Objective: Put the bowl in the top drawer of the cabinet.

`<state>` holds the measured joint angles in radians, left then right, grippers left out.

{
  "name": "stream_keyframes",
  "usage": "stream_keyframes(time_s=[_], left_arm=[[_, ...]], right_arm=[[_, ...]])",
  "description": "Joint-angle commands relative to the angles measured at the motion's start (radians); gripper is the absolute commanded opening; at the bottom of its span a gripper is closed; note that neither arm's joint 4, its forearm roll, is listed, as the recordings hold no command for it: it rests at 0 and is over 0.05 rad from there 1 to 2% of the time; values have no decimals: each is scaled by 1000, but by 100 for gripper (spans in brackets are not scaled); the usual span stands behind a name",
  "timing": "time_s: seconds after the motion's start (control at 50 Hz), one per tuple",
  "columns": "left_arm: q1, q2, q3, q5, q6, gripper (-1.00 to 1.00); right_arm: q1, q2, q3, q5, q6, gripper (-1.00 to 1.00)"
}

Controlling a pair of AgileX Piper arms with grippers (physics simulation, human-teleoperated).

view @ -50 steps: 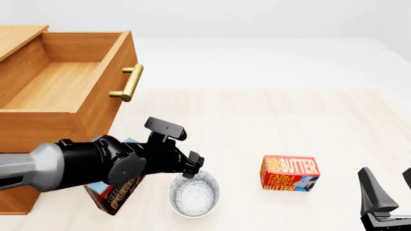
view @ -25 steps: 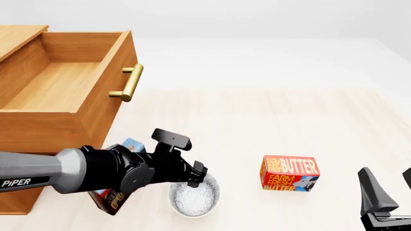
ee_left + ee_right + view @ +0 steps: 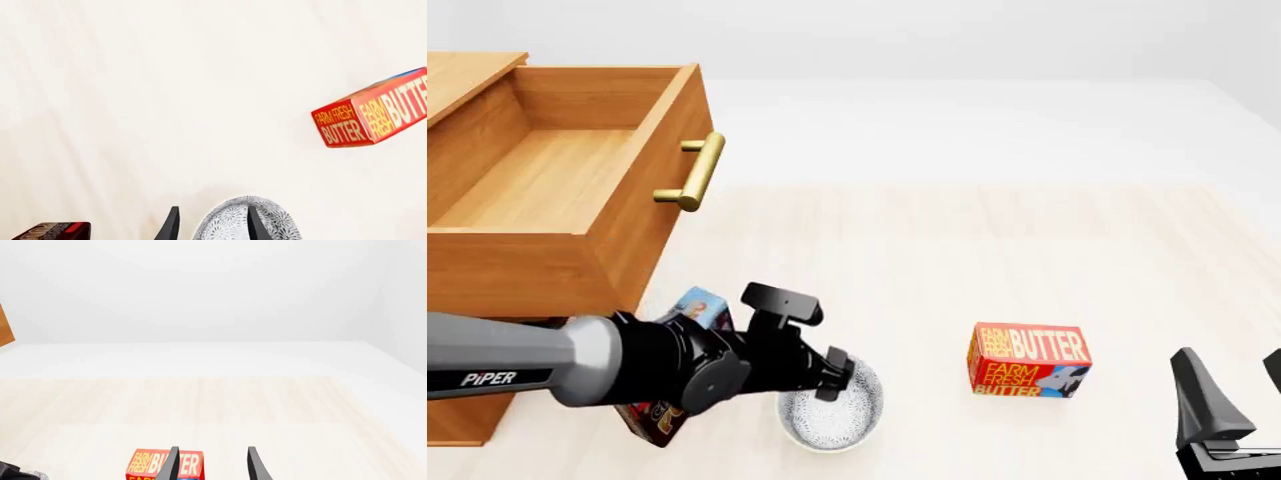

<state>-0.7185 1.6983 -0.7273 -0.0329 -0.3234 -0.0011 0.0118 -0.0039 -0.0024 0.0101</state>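
Note:
The bowl [image 3: 835,412], white with a fine dark pattern, sits on the table near the front edge. My left gripper [image 3: 834,379] hangs open just over its back-left rim. In the left wrist view the bowl [image 3: 275,226] lies between and beyond the fingers: one finger [image 3: 169,227] is outside the rim, the other over the bowl's inside. The top drawer [image 3: 541,180] of the cabinet [image 3: 467,75] stands pulled out, showing nothing inside, with its brass handle [image 3: 690,172] facing right. My right gripper [image 3: 1232,400] rests open at the front right, holding nothing.
A red butter box [image 3: 1028,360] stands right of the bowl, also visible as the butter box [image 3: 373,112] and the butter box [image 3: 163,465]. A dark snack box [image 3: 657,415] leans under my left arm beside the cabinet's front corner.
My left arm has dropped lower and its gripper has come down from above the bowl to its rim. The bowl, butter box and right arm have not moved.

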Motion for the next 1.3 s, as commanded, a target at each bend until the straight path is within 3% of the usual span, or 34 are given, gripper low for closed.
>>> stream_keyframes(time_s=[0.02, 0.62, 0.64, 0.66, 0.98, 1.3], left_arm=[[4, 19, 21, -18, -25, 100], [-18, 33, 41, -46, -76, 100], [-26, -8, 47, -53, -57, -100], [-36, -10, 49, -49, -82, -100], [-50, -107, 48, -24, -47, -100], [-35, -219, 30, 17, 39, -100]], right_arm=[[0, 0, 0, 0, 0, 100], [0, 0, 0, 0, 0, 100], [0, 0, 0, 0, 0, 100], [0, 0, 0, 0, 0, 100], [0, 0, 0, 0, 0, 100], [0, 0, 0, 0, 0, 100]])
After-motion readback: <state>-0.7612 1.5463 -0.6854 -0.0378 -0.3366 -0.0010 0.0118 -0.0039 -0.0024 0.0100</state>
